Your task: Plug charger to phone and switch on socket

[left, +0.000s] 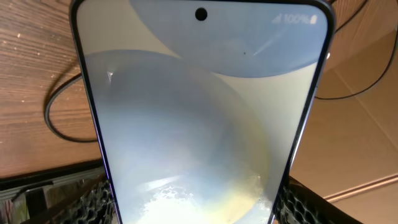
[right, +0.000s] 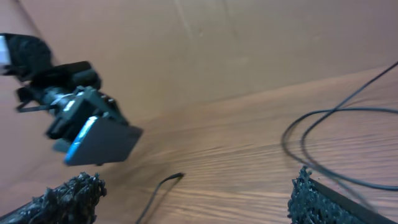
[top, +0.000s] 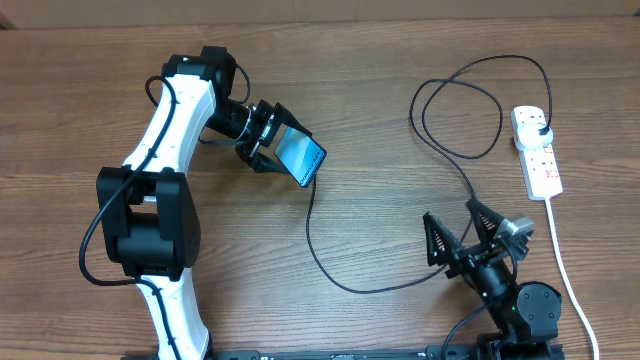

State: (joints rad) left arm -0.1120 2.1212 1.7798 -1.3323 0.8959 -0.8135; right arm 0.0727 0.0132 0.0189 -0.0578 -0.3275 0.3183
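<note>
The left fingers [left: 305,205] clamp the slim blue-screened smartphone [top: 301,153] above the brown wooden bench [top: 380,60], just 11 o'clock of centre; the right fingers [top: 436,240] gape wide at 4 o'clock, holding nothing; the thin black charger cable [top: 307,228] — tip loose at the phone's 6 o'clock — loops to the white red-marked power strip [top: 537,155] at 2 o'clock.

1. The tabletop [top: 360,90] is brown wood. Dark wavy lines run across it from side to side.
2. The wood looks a bit shiny. Tiny light specks show on it in the left wrist view.
3. A pale strip [top: 300,8] runs along the far edge of the tabletop, at the top of the overhead view.
4. A plain brown wall [right: 217,43] stands behind the tabletop in the right wrist view. It is smooth and flat, with faint straight lines on it.
</note>
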